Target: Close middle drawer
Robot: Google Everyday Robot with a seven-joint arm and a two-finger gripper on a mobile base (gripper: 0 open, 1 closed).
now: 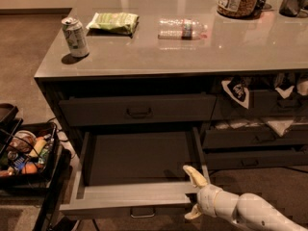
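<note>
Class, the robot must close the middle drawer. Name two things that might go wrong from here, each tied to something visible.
1. The gripper sits at the right front corner of the middle drawer, far from its centred handle; an off-centre push may skew and jam it.
2. One finger hooks over the front edge and may get pinched under the upper drawer.

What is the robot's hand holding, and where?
Nothing clearly held: the tool, open, straddles the right end of the middle drawer's front.
</note>
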